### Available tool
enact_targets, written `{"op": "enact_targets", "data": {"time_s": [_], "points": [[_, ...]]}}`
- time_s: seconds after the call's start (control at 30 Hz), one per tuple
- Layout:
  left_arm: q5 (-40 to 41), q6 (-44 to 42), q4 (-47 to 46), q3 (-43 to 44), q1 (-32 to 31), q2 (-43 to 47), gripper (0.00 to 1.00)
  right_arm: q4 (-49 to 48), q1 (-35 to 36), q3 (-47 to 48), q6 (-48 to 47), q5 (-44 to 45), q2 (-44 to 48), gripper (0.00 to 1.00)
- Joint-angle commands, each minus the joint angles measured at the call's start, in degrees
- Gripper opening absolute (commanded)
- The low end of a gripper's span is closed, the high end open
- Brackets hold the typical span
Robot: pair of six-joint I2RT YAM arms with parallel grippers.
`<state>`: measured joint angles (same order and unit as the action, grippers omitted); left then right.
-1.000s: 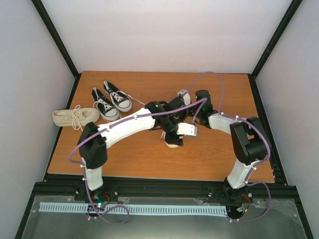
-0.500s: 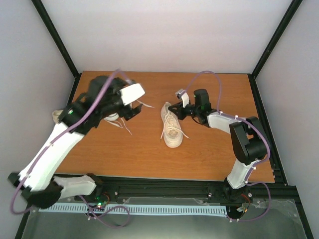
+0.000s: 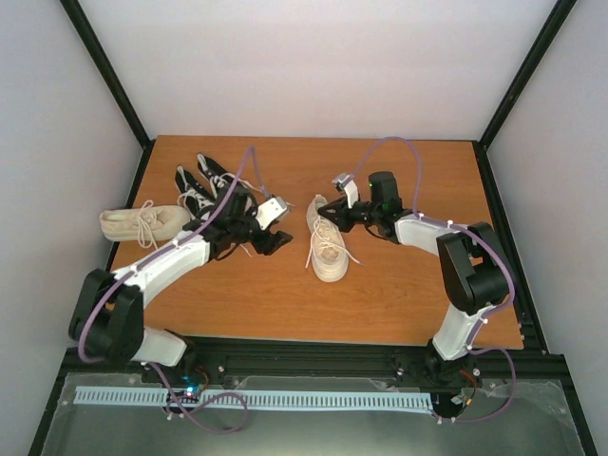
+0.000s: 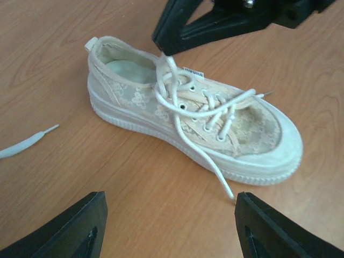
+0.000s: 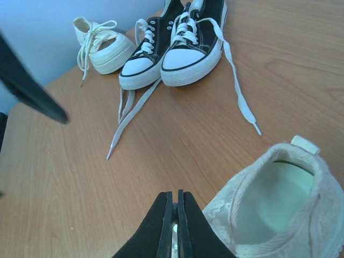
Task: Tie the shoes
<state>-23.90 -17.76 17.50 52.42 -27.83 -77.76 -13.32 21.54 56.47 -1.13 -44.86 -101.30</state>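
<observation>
**Wood table [image 3: 399, 294]: laces [image 4: 204, 113] undone**

Cream shoe [image 3: 328, 249] lies mid-table, toe toward 6 o'clock. Right gripper [image 3: 328, 205] pressed together at its collar, 12 o'clock; left gripper [image 3: 277, 233] spread, empty, at 9 o'clock. Shoe looks light, mesh soft; laces limp, so take them near the tips.

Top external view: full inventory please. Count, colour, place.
floral-mesh sneaker: 1, cream, mid-table, laces loose
plain cream sneaker: 1, cream, table's left edge
black canvas sneakers: 2, black with white toe caps and laces, side by side at far left, laces trailing
table: 1, brown wood
cables: 2, purple, one along each arm
left gripper: 1, black, open, empty, just left of the floral-mesh sneaker
right gripper: 1, black, shut, tip at the floral-mesh sneaker's collar by the laces
</observation>
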Motion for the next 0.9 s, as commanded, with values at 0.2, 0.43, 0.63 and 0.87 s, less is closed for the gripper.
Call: {"op": "enact_targets", "data": {"time_s": [0.2,0.43,0.63,0.87], "points": [[-18.12,-10.25,-19.39,8.93,2.08,-24.31,0.59,7.24,0.43,3.40,-4.84,-3.58,-0.86,0.03],[-22.45,-25.60,-15.29,11.74,3.32,-29.14,0.48,11.43,0.43,6.78,-6.78,-5.72,-3.10,0.03],[-21.19,-18.16,-26.26,12.71,2.83,-33.42,0.52,12.12,0.41,8.50,-7.39,-6.43,-4.78,0.03],[-23.64,-28.96,-13.00,16.69,3.25,-34.05,0.52,11.20,0.42,8.17,-6.82,-6.38,-4.42,0.03]]}}
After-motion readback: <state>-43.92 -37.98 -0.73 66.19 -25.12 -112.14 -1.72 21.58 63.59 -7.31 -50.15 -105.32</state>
